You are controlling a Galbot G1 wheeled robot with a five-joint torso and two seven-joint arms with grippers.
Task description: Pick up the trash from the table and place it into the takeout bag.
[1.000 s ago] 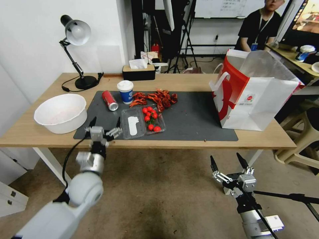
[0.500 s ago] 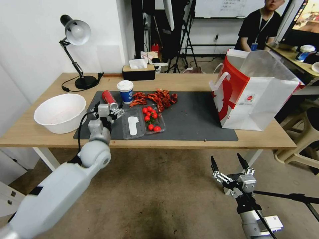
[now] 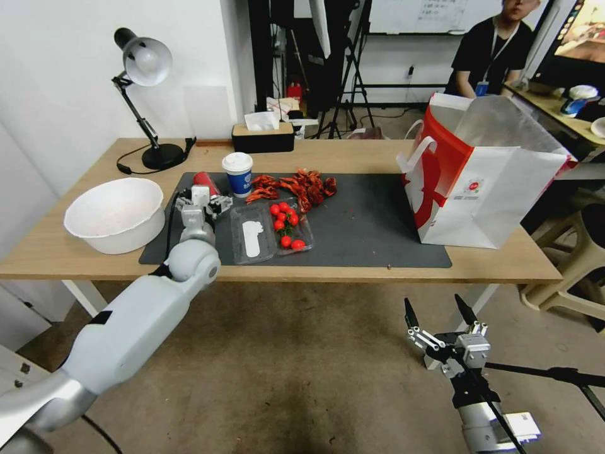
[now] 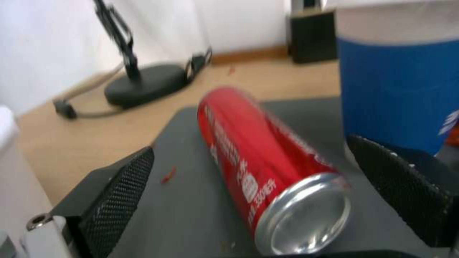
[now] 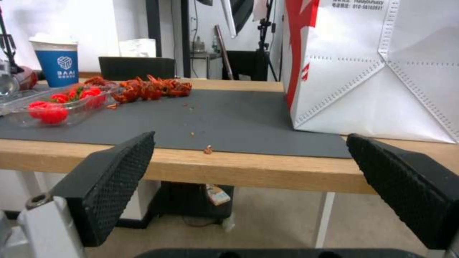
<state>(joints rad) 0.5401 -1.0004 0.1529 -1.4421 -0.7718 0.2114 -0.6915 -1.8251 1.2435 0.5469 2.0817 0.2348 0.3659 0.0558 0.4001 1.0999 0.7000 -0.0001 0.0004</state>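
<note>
Red soda can [image 4: 260, 163] lies on its side on the dark grey mat [image 3: 365, 227], silver end toward the left wrist camera, white print along its side; undented as far as visible. Left pincer [image 3: 203, 203] is spread wide, one pad on each side of the can, neither touching it. Blue-and-white paper cup [image 3: 238, 174] stands just beside the can, close to one pad. Clear clamshell tray of cherry tomatoes [image 3: 272, 231] sits near the mat's front edge; crayfish shells [image 3: 293, 186] lie behind it. Takeout bag [image 3: 482, 183] stands upright at the desk's [image 3: 378, 268] right end, mouth open, bare mat between. Right pincer [image 3: 440, 310] is held open in front of the desk's front edge, holding nothing.
</note>
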